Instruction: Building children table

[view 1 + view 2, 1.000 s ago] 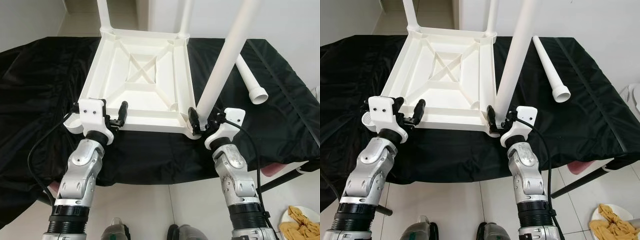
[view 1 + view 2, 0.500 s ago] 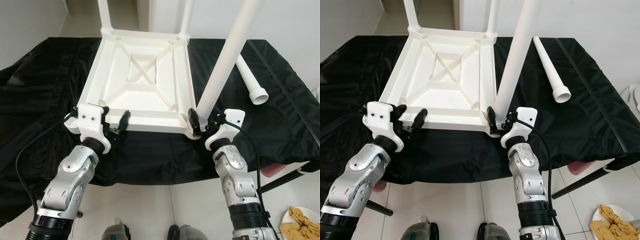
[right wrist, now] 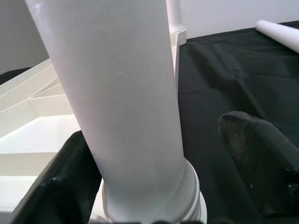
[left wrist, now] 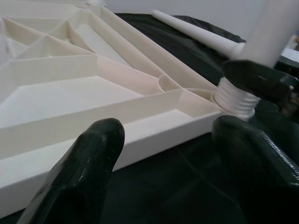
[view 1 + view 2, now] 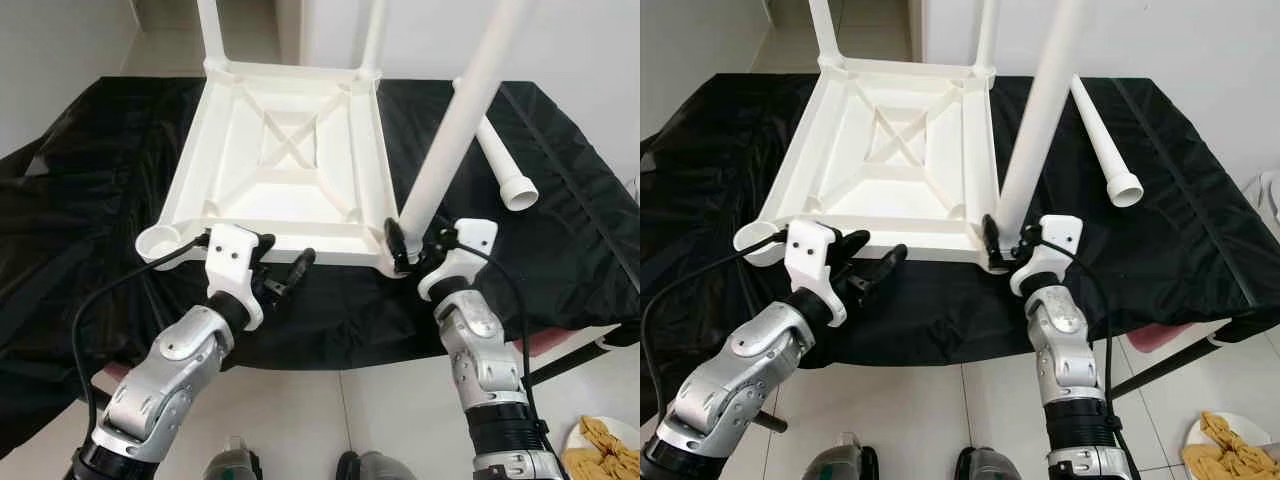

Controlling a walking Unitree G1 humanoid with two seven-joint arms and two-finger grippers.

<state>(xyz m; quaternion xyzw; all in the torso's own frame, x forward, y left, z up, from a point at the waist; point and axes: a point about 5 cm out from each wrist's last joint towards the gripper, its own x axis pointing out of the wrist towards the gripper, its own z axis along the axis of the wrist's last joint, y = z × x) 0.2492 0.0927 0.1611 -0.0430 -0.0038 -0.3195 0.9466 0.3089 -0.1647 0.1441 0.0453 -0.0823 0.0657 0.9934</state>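
Currently: inverted white ribbed plastic tabletop [image 5: 285, 160] on black cloth [image 5: 90, 170].
Right gripper [image 5: 412, 243] straddles smooth cylindrical leg [image 5: 450, 130], contact unclear; left gripper [image 5: 285, 272] spread, empty.

- Bright, even indoor light across both eye views; no hard shadows to speak of.
- The white tabletop [image 5: 285, 160] runs close to overexposed, though its ribs cast soft grey shade that keeps the relief readable.
- The black cloth [image 5: 1160, 200] swallows light, with only a faint sheen along its folds.
- Eye views are sharp, no motion blur; straight lines bow slightly toward the edges.
- Left wrist view: the fingers [image 4: 79, 172] loom soft and out of focus, the background is crisper.
- Right wrist view: the leg [image 3: 121, 102] is evenly lit, slightly soft, and the near fingertips [image 3: 261, 158] are blurred.
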